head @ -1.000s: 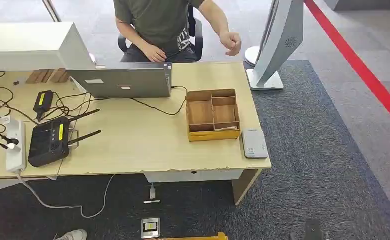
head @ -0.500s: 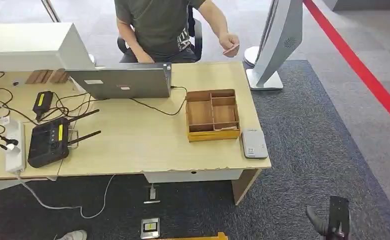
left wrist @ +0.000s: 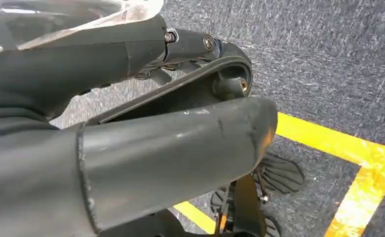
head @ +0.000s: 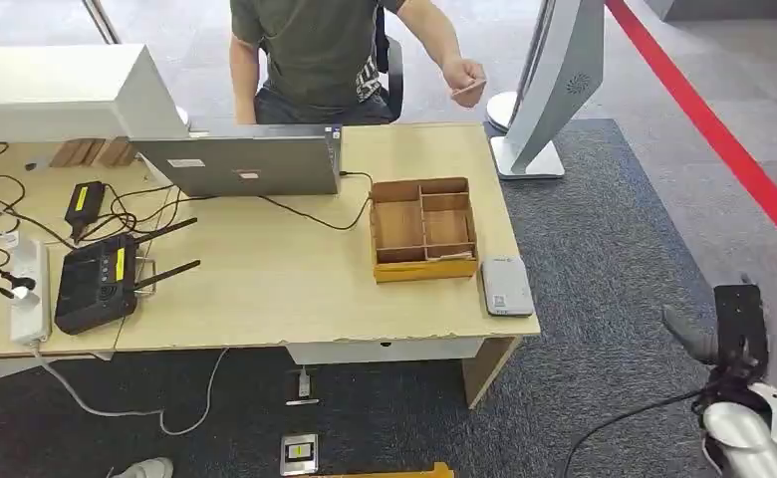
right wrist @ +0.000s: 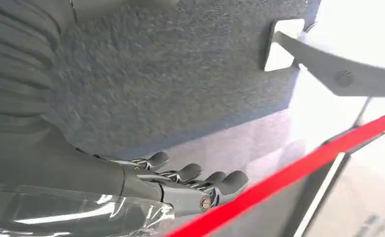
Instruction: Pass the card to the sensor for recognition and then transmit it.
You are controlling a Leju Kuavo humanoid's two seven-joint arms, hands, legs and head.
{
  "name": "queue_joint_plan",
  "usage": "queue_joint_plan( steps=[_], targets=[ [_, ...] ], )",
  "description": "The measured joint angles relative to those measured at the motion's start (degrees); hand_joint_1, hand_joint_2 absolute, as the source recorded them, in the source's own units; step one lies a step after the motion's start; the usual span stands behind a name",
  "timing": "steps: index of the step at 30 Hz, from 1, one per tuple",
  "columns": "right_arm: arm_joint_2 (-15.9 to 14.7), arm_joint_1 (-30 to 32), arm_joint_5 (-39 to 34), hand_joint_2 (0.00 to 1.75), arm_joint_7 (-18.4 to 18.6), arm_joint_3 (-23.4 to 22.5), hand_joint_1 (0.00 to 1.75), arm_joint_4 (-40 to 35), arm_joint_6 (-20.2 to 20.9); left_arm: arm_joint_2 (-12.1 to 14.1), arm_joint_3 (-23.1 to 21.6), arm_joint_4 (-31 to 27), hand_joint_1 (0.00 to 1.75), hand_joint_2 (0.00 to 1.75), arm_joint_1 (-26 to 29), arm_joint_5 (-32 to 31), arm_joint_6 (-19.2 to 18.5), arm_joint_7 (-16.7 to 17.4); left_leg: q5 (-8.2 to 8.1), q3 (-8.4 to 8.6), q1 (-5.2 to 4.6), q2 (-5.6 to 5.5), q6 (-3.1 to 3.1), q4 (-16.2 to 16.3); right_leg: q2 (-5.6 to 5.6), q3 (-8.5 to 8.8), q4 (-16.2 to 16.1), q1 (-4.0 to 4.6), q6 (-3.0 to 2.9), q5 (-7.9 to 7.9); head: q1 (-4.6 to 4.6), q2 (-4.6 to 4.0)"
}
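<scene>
Silver right arm: it has risen into the head view's lower right corner over the last second, from barely a dark tip at the frame edge to the full right hand [head: 728, 324] above its wrist, over the grey carpet [head: 604, 299] beside the desk.

Right hand state: fingers extended side by side and slightly curled in the right wrist view [right wrist: 190, 180], with nothing between them; it holds nothing.

Card: a small pale card [head: 468, 90] is pinched in the person's hand [head: 461, 77], raised beyond the far edge of the desk [head: 265, 289]. Over the same second that hand has lifted and turned the card outward, toward the robot's side.

Card relative to the fingers: well apart, far ahead of the fingertips and off toward the robot's left, with the desk corner and the white standing unit [head: 554, 90] lying between them.

Meaning for the task: likely the opening of a handover; the card has not yet been taken, and scanning has not begun.

Sensor: the flat white reader [head: 506, 286] lies at the desk's near right corner, touching or just beside the wooden tray [head: 423, 231], nearer the fingers than the card is.

Left hand: the left wrist view is crowded with dark parts close to the lens [left wrist: 171, 153]; whether its fingers are spread or curled cannot be told.
</scene>
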Motion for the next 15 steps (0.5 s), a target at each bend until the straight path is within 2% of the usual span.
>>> queue_joint_plan(
  steps=[2, 9, 10, 13, 15],
  targets=[
    [-1.6, -1.9, 6.0, 1.75, 3.3, -0.6, 0.00, -2.6, 3.7, 0.1, -0.6, 0.0, 0.00, 0.00, 0.0, -0.7, -0.4, 0.2, 0.00, 0.01, 0.00, 0.01, 0.00, 0.0, 0.01, -0.06, 0.0, -0.01, 0.00, 0.00, -0.02, 0.00],
    [-5.2, -10.8, 21.8, 1.75, 8.5, -0.6, 0.00, -7.8, 11.7, 0.5, -2.2, 0.0, 0.00, 0.00, -0.2, -2.6, -1.7, 0.2, 0.03, -0.01, 0.01, 0.01, -0.03, 0.0, 0.00, -0.06, 0.1, 0.00, -0.01, 0.00, -0.07, 0.00],
    [-5.5, -12.2, 25.7, 1.75, 9.7, -0.2, 0.00, -8.5, 12.6, 0.5, -2.5, 0.0, 0.00, 0.00, -0.3, -2.9, -1.9, 0.1, 0.03, -0.01, 0.01, 0.01, -0.04, 0.0, 0.00, -0.05, 0.1, 0.01, -0.01, 0.00, -0.07, 0.00],
    [-6.2, -15.4, 44.4, 1.75, 14.2, 2.0, 0.00, -10.1, 16.2, 0.7, -3.4, 0.0, 0.00, 0.00, -0.5, -3.8, -2.4, -0.2, 0.04, 0.00, 0.02, -0.01, -0.04, 0.0, -0.02, -0.04, 0.1, 0.03, -0.01, 0.00, -0.11, 0.00],
    [-6.6, -16.6, 53.5, 1.75, 15.7, 3.6, 0.00, -11.0, 18.6, 0.7, -3.8, 0.0, 0.00, 0.00, -0.6, -4.2, -2.6, -0.5, 0.04, -0.03, 0.04, -0.07, -0.04, 0.0, -0.05, -0.02, 0.1, 0.08, -0.01, 0.00, -0.09, 0.00]
  ],
)
